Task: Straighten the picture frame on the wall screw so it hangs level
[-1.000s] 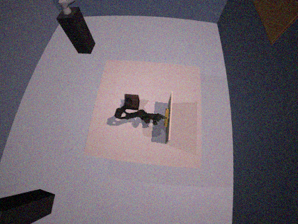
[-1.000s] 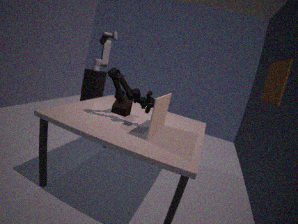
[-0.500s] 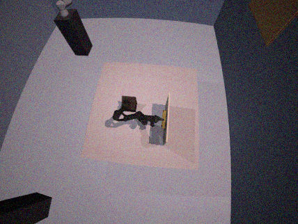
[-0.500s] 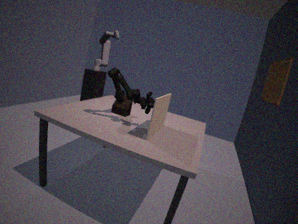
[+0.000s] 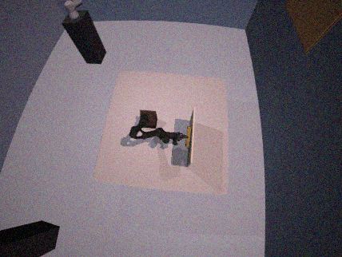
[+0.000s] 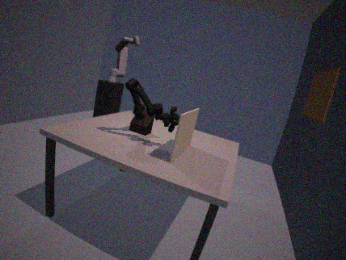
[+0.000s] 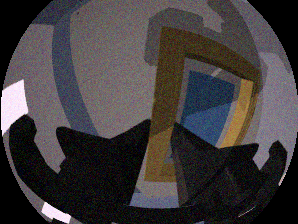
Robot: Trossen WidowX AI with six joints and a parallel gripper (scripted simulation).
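A picture frame [image 7: 166,96] [image 5: 188,137] with a yellow-brown border and a blue picture hangs on a small upright wall panel [image 5: 192,136] [image 6: 183,133] standing on the table. In the wrist view the frame looks tilted. My gripper [image 7: 160,124] [image 5: 181,137] [image 6: 173,121] reaches from the arm's base [image 5: 148,118] to the panel's face and is shut on the frame's bottom border. The screw and the notched strip are hidden behind the frame.
The panel stands on a pale table [image 5: 132,168] [image 6: 101,149]. A dark pedestal with a white arm [image 5: 84,36] [image 6: 109,97] stands beyond the table. Another dark block [image 5: 28,237] sits at the lower left. An orange panel [image 6: 321,97] hangs on the room wall.
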